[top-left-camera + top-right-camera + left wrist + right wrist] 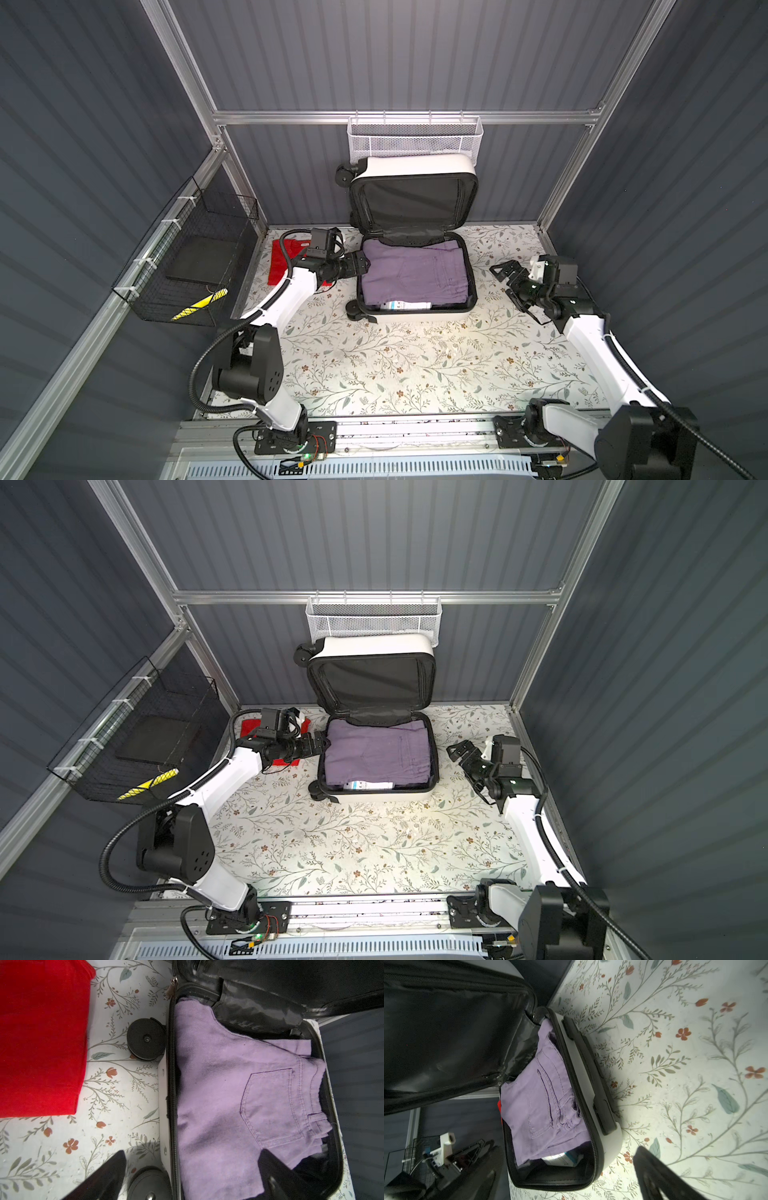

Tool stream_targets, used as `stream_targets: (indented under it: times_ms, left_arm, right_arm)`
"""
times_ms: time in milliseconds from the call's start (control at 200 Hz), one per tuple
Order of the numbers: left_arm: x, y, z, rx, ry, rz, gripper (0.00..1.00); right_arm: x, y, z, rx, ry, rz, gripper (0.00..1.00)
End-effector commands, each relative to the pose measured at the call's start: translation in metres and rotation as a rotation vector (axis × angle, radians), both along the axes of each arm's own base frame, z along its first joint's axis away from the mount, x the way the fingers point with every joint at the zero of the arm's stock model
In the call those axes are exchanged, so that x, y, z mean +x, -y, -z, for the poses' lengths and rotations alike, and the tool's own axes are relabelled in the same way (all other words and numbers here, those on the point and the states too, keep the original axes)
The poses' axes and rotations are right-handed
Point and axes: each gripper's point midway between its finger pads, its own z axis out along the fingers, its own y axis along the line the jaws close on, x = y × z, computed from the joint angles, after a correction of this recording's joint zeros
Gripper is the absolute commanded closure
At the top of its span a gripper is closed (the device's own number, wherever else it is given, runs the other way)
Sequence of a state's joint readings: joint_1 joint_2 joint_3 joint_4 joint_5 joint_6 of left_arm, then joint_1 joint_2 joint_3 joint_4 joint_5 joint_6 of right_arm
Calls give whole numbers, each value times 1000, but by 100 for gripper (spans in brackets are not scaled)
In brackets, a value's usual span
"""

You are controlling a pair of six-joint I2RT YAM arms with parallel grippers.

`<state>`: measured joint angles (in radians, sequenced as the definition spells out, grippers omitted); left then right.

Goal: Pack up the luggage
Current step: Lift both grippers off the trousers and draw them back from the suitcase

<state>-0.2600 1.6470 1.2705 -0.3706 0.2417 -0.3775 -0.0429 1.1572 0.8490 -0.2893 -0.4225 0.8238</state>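
The two arm bases [295, 436] are sitting on the rail at the near edge, and beyond them the flower-patterned surface [374, 374] is stretching toward the back wall. Partway across, the right pincer [505, 284] is hovering over the surface to the right of the luggage [415, 317], clear of it, with its fingers spread wide and nothing between them. The left pincer [360, 266] is reaching in from the left at the case's wheeled side, also spread wide and holding nothing; in the left wrist view one finger [108, 1176] is hanging over the surface and the other over the clothing, straddling the zipper edge. The luggage is lying open toward the back middle of the surface, with its white lower shell flat and its black-lined lid [411, 203] standing up against the back wall. Folded purple trousers [415, 274] are filling the lower shell, and a white and blue box [409, 306] is peeking out under their near edge. A folded red garment [276, 266] is lying on the surface left of the case, partly under the left arm. A black wire basket [187, 232] is hanging on the left wall, and a white mesh basket [415, 141] is hanging on the back wall above the lid.
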Motion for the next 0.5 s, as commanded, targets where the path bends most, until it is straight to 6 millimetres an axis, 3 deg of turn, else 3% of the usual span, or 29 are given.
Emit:
stream_targets:
  times_ms: [0, 245, 265, 495]
  left_arm:
    - [14, 15, -2, -23, 38, 85, 0]
    - [33, 29, 24, -25, 2, 152, 0]
    - [41, 31, 13, -33, 30, 157, 0]
    - [47, 41, 21, -66, 20, 192, 0]
  right_arm:
    - [-5, -10, 16, 22, -48, -70, 1]
    - [-2, -22, 49, 15, -119, -141, 3]
    - [-2, -23, 52, 10, -125, -143, 3]
    - [4, -31, 78, -42, -202, -162, 5]
